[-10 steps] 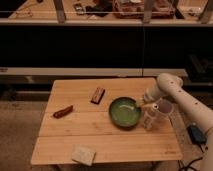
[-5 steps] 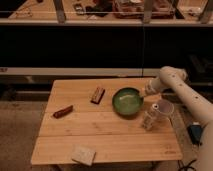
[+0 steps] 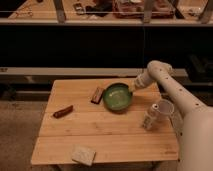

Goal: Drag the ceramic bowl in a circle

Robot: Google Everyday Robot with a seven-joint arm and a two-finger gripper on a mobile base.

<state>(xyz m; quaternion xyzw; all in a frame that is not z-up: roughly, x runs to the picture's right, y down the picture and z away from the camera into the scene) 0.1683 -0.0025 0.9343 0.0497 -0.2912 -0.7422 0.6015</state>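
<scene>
Worktop (image 3: 100, 132): wooden, carries everything.

Arm (image 3: 172, 92) comes in from the right of the ceramic bowl (image 3: 118, 96) and bends down to its right rim.

Ceramic bowl sits upright in the worktop's far half, roughly centred left to right. Over the last second it went away from the front edge, then left. That reads as an arc, so I judge the circle is under way, not closed.

Clear cup (image 3: 162, 106): right and front of the bowl, apart from it, with a small clear item (image 3: 148, 120) just in front of the cup.

Pale block (image 3: 83, 154): well front-left of the bowl, at the front edge.

Dark bar (image 3: 97, 94): just left of the bowl, touching or nearly; can't tell which. More leftward travel likely shoves it.

Reddish stick (image 3: 63, 111): further left and front of the bowl, clear of it.

Tool (image 3: 134, 89): at the bowl's right rim, in contact as far as I can see. Wide or narrow: cannot tell.

Room: open wood in front of the bowl; little behind it before the far edge. Best to curve front-right, short of the cup.
</scene>
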